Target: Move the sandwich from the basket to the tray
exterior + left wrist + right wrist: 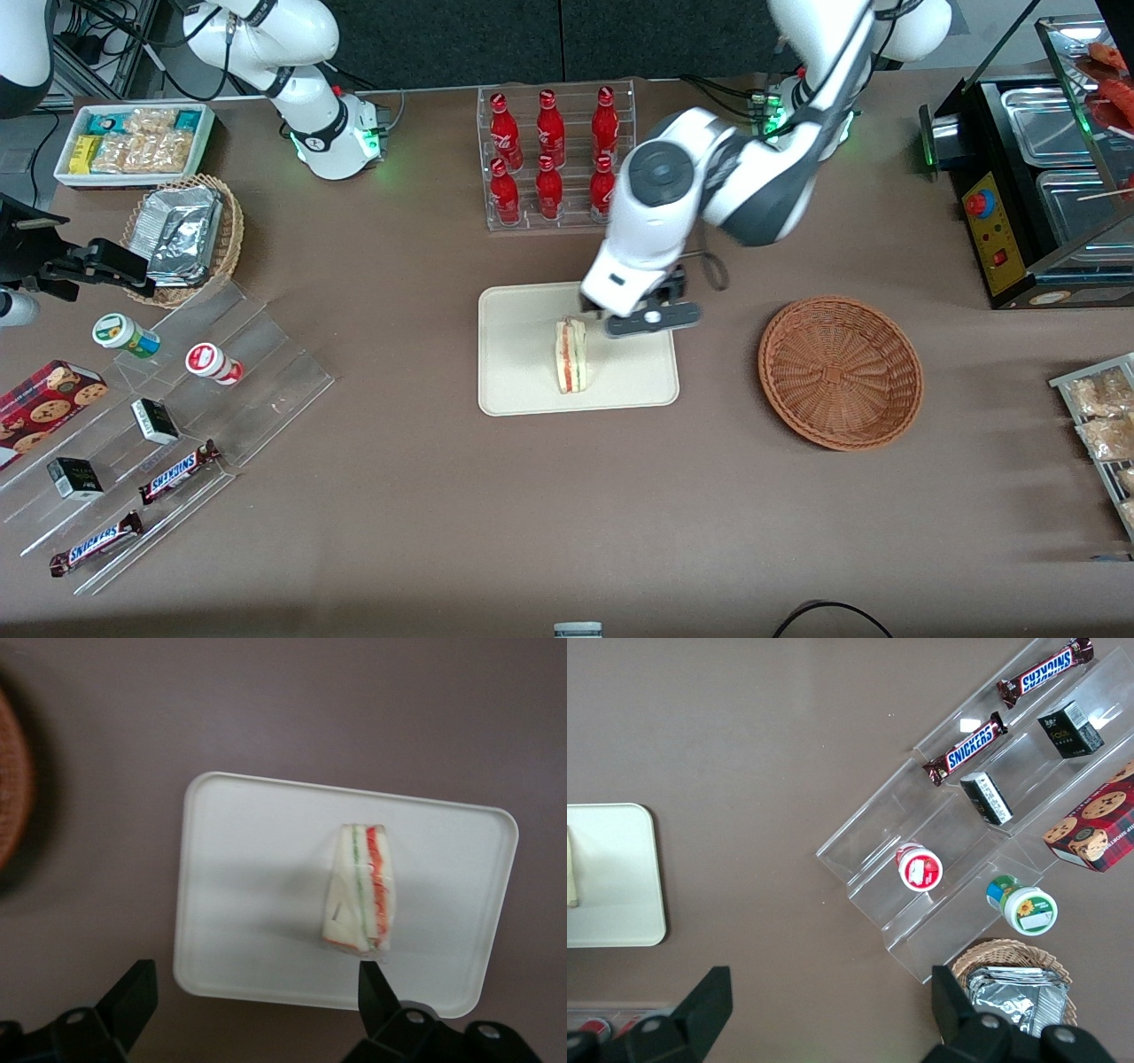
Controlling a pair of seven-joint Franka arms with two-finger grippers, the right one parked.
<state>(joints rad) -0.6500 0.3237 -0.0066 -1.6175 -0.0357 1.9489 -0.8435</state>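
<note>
I see the sandwich (571, 355) lying on the tray (523, 372), near the tray's middle, with its red-orange and green filling stripes turned up toward me. In the left wrist view the sandwich (361, 901) rests flat on the tray (248, 895) with cream plastic bare all around it. My claw (640, 312) hangs above the tray's edge that is farther from the front camera, just beside the sandwich and a little farther from that camera than it. Its two dark fingers (376, 988) are spread wide and grip nothing; the sandwich lies apart from both of them. The basket (840, 372) stands on the brown bench (443, 514) beside the tray, toward the working arm's end, well apart from it, and I see only bare wicker inside. A clear rack of red bottles (554, 155) stands farther from the front camera than the tray. Toward the parked arm's end lie a lighter wicker basket of foil packets (184, 235), a white bin of snacks (133, 142), and a clear stepped stand (159, 443) with two Snickers bars (177, 471), small cups and dark boxes.
</note>
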